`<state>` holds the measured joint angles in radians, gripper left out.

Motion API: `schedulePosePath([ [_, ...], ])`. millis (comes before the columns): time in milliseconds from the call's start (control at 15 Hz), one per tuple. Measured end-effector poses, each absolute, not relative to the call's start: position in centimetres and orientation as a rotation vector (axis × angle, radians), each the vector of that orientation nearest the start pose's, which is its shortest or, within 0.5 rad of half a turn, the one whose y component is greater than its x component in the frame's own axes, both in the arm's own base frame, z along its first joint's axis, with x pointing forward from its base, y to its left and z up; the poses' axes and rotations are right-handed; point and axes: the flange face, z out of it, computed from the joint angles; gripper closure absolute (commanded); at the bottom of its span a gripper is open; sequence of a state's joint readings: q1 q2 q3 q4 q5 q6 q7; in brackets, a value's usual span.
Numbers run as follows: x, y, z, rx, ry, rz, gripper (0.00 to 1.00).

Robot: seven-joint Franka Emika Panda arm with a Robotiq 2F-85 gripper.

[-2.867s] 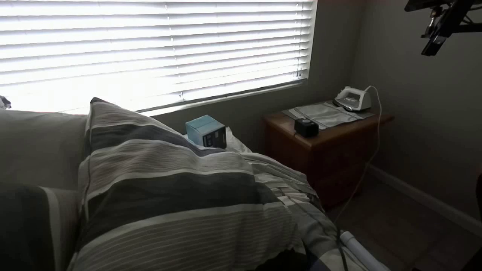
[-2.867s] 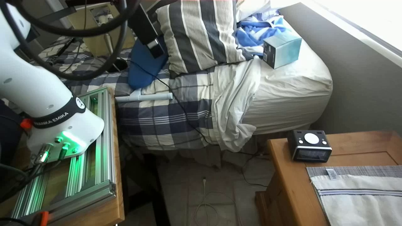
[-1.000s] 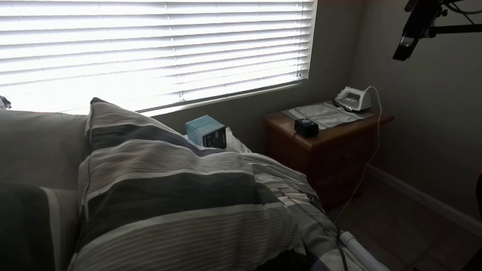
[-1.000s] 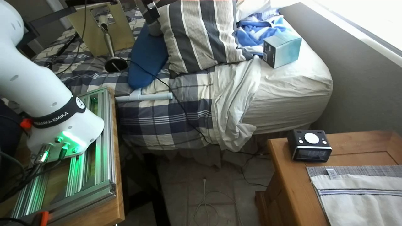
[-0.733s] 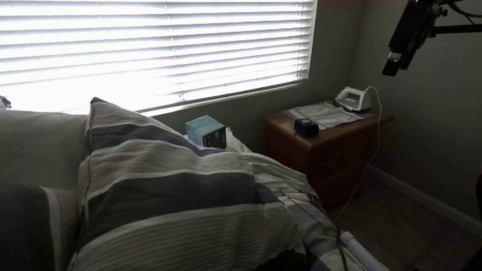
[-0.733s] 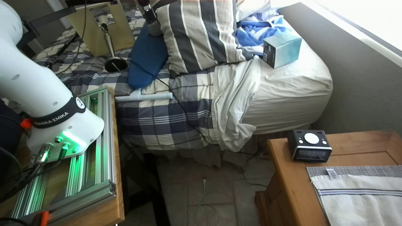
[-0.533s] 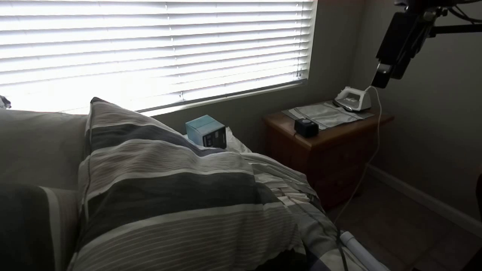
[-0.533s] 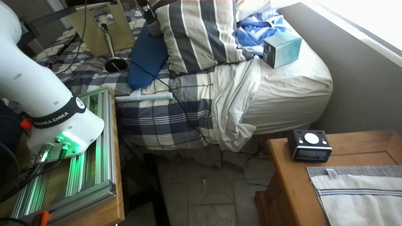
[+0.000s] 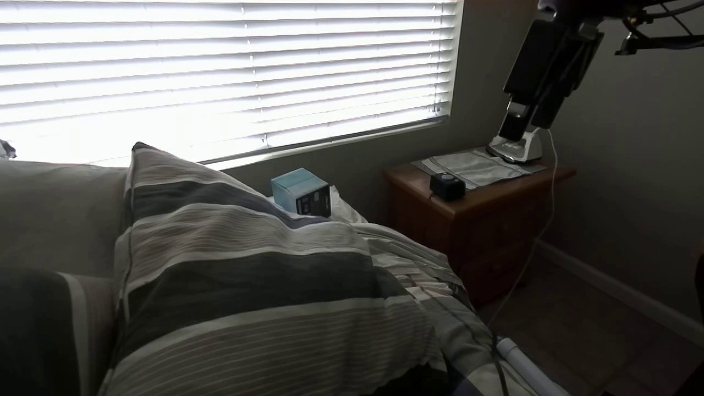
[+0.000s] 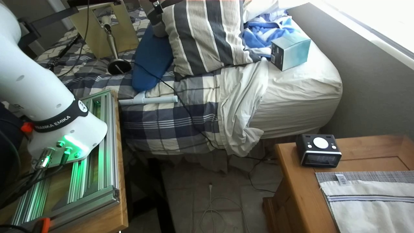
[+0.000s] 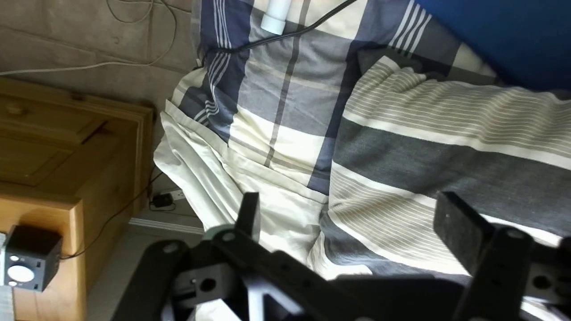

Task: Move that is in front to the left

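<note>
1. Gripper [image 11: 351, 218] low in the wrist view; jaws wide apart, facing the bed [image 10: 294, 103].
2. Striped pillow [image 11: 446, 162] on the bed, lying ahead of the jaws. In an exterior view the gripper hangs higher, well apart from it. Task wording leaves its object open; cannot tell whether this pillow is meant.
3. White sheet [image 11: 285, 214], rumpled, just beside the pillow, next to a plaid cover [image 11: 303, 96].
4. Light-blue box [image 10: 291, 51] on the bed, just beside the pillow's corner.
5. Wooden table [image 10: 372, 149], a gap between it and the bed. Carries a black clock [image 10: 318, 150] near its corner and a pale striped cloth [image 10: 372, 210].
6. White iron [image 9: 532, 149] at the cloth's end, partly behind the gripper in an exterior view.
7. Bright window blinds [image 9: 220, 71] at the back.
</note>
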<state>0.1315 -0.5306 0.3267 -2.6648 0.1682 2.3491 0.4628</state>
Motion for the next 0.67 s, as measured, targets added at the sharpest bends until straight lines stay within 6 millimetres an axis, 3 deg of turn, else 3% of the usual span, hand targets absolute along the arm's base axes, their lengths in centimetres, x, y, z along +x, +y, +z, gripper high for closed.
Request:
schedulePosePath([
  [533,35.11,17.28,41.5,-3.066,0.222,-0.295,0.0],
  [667,35.41,18.12,41.45,-3.067,0.255,-0.291,0.0],
])
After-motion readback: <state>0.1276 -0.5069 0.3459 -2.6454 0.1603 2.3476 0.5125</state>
